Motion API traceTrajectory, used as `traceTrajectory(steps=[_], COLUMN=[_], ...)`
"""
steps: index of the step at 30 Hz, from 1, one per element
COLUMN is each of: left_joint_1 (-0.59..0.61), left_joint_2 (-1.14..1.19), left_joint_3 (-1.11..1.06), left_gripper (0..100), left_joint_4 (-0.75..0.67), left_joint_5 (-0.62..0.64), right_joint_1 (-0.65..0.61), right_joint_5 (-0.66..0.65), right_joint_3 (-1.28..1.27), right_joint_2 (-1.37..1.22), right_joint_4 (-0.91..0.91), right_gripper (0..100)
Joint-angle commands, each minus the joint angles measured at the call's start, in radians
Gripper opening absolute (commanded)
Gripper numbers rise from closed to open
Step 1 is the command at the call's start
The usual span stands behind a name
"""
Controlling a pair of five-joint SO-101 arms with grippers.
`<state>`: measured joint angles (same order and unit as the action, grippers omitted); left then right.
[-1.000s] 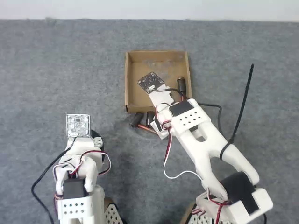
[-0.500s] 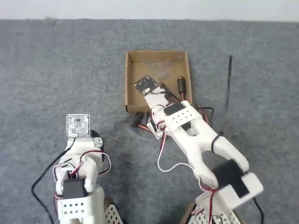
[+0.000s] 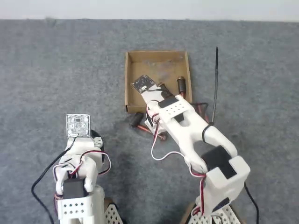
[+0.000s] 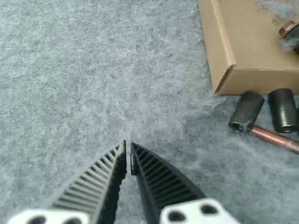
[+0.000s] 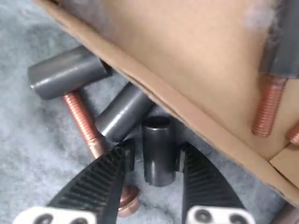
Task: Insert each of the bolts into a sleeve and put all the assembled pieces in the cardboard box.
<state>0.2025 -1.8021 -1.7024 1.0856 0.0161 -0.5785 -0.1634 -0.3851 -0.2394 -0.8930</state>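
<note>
My right gripper stands open just outside the near wall of the cardboard box, one finger on each side of a dark sleeve without gripping it. Beside it lie a second sleeve and a copper bolt whose end lies against the side of a third sleeve. Inside the box rests an assembled piece, its copper thread showing. In the left wrist view my left gripper is shut and empty over the carpet, well short of two sleeves and a bolt.
The box wall rises right behind the sleeve between my right fingers. A thin black strip stands up to the right of the box. Grey carpet lies open to the left of the box. The left arm sits at the lower left.
The right arm has swung left and come down to the sleeves outside the near wall of the box. The black strip shifted left with it. The left arm stayed still.
</note>
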Motion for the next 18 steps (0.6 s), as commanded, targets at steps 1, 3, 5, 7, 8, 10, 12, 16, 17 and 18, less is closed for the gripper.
traceTrajectory(steps=[1,3,5,7,8,10,12,16,17,18], left_joint_1=[0.005,0.005,0.005,0.005,0.005,0.005,0.005,0.005,0.005,0.005], left_joint_2=[-0.018,-0.018,-0.018,-0.018,-0.018,-0.018,-0.018,-0.018,-0.018,-0.018], left_joint_3=[0.016,0.016,0.016,0.016,0.016,0.016,0.016,0.016,0.016,0.016], left_gripper=[1,1,1,1,1,1,1,1,1,1], left_joint_4=[0.002,0.002,0.002,0.002,0.002,0.0,0.0,0.0,0.0,0.0], left_joint_5=[-0.003,-0.003,-0.003,-0.003,-0.003,-0.003,-0.005,-0.005,-0.005,-0.005], right_joint_1=[0.004,0.007,0.01,0.027,0.035,0.054,0.073,0.088,0.09,0.094], right_joint_5=[0.005,0.005,0.005,0.011,0.012,0.012,0.012,0.014,0.014,0.015], right_joint_3=[0.063,0.063,0.06,0.061,0.061,0.057,0.058,0.057,0.055,0.051], right_joint_2=[-0.015,-0.016,-0.012,-0.008,-0.005,0.022,0.065,0.186,0.216,0.243], right_joint_4=[-0.015,-0.018,-0.018,-0.018,-0.018,-0.019,-0.058,-0.186,-0.219,-0.254], right_gripper=[1.3,1.7,1.5,0.6,0.7,0.6,0.6,0.6,0.6,0.6])
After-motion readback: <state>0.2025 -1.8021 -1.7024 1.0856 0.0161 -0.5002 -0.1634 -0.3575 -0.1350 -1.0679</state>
